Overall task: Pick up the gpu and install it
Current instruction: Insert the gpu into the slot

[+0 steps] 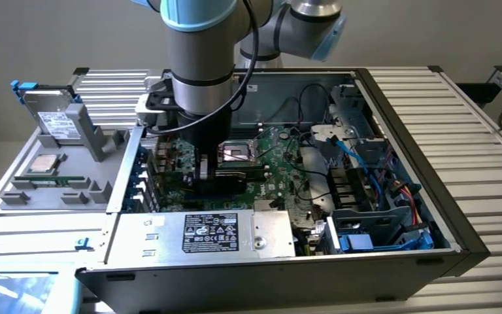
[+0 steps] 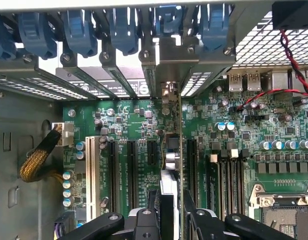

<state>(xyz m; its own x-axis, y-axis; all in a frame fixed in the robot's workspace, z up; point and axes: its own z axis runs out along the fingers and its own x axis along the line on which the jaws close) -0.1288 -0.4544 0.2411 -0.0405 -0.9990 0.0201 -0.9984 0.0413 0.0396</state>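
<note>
Inside the open computer case (image 1: pixel 460 222), the hand (image 2: pixel 169 210) grips the gpu (image 2: pixel 173 150) edge-on above the motherboard (image 2: pixel 134 125); slight misalignment could jam it beside its slot.

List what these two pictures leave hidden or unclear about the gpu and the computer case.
- gpu: wrist view gives it edge-on; its faces are hidden.
- gpu in the exterior view: the arm covers it.
- Slot seating: hidden under the card's edge.
- Power supply label: print too small.

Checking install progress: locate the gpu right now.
In the wrist view, the gpu stands edge-on between the end effector's fingers, over the motherboard's expansion slots.
</note>
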